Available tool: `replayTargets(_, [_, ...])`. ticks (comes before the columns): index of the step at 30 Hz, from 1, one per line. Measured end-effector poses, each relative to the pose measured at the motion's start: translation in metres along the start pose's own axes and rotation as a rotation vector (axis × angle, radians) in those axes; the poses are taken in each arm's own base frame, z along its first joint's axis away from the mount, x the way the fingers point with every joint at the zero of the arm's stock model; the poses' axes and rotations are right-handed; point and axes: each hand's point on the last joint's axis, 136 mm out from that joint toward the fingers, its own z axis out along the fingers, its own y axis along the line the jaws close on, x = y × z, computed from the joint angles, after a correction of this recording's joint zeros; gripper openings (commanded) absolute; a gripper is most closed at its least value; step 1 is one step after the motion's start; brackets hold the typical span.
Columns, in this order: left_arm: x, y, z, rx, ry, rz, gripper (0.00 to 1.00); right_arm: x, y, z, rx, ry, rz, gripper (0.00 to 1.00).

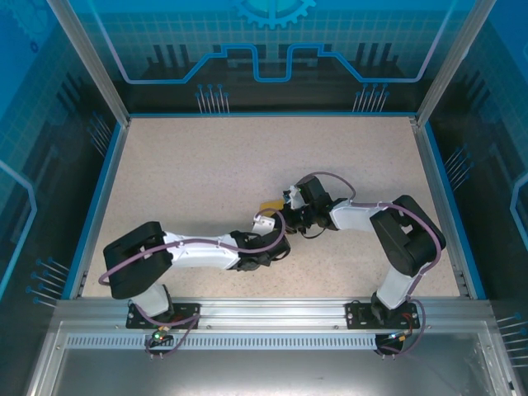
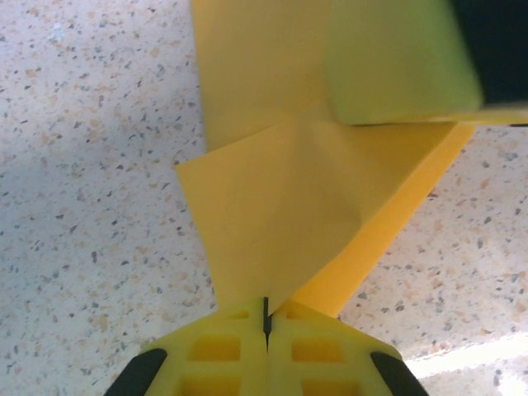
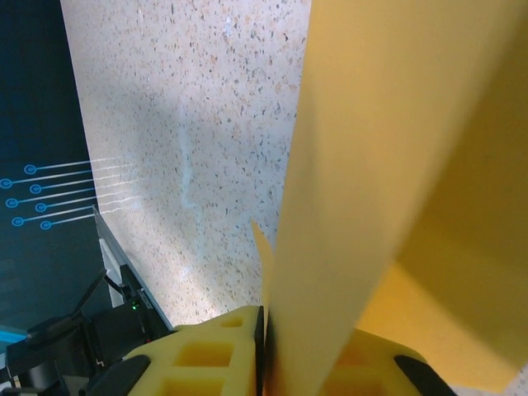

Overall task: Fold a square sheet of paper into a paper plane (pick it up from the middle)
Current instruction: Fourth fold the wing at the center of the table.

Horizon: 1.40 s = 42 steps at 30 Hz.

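Top view: both arms bent inward, meeting mid-table [image 1: 165, 165]; paper [image 1: 269, 204] sat betw. left gripper [image 1: 266, 221] and right gripper [image 1: 290, 200].

Left wrist: jaws pinched fully shut on paper's lower corner. Sheet looked light, floppy, easily creased, so prob. best gripped at edges, near folds.

Right wrist: jaws slightly open, loosely around the paper's edge.

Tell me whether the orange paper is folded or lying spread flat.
Folded. In the left wrist view the paper shows overlapping layers and a crease, and the left gripper is shut on its edge.
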Motion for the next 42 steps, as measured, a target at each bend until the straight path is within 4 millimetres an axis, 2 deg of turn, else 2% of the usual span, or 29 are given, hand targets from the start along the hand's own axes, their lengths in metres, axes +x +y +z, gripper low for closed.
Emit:
replayTargets(5, [0.011,0.011,0.001,0.036,0.0,-0.024,0.01,0.001,0.006,-0.007,-0.001,-0.006,0.002,0.34])
replayTargets(13, [0.024,0.032,0.003,0.249,0.018,-0.144,0.0,0.0,0.041,-0.054,-0.028,-0.128,-0.105,0.58])
replayTargets(17, [0.022,0.034,0.001,0.374,0.029,-0.199,0.01,0.002,0.041,-0.071,0.009,-0.184,-0.138,0.63])
replayTargets(21, [0.018,0.026,-0.004,0.504,0.043,-0.214,0.0,0.004,0.034,-0.073,0.075,-0.21,-0.165,0.64])
replayTargets(27, [0.009,0.02,-0.006,0.646,0.074,-0.257,0.0,0.023,0.026,-0.049,0.186,-0.163,-0.235,0.59])
replayTargets(32, [0.013,0.021,-0.002,0.705,0.105,-0.29,0.0,0.029,0.024,-0.036,0.229,-0.156,-0.266,0.57])
replayTargets(33, [0.015,0.021,-0.001,0.712,0.113,-0.293,0.0,0.027,0.023,-0.033,0.23,-0.158,-0.263,0.54])
replayTargets(39, [0.02,0.02,0.005,0.739,0.151,-0.322,0.0,0.024,0.024,-0.006,0.162,-0.116,-0.219,0.18])
replayTargets(42, [0.021,0.023,0.008,0.752,0.167,-0.358,0.0,0.024,0.025,0.008,0.117,-0.085,-0.204,0.13])
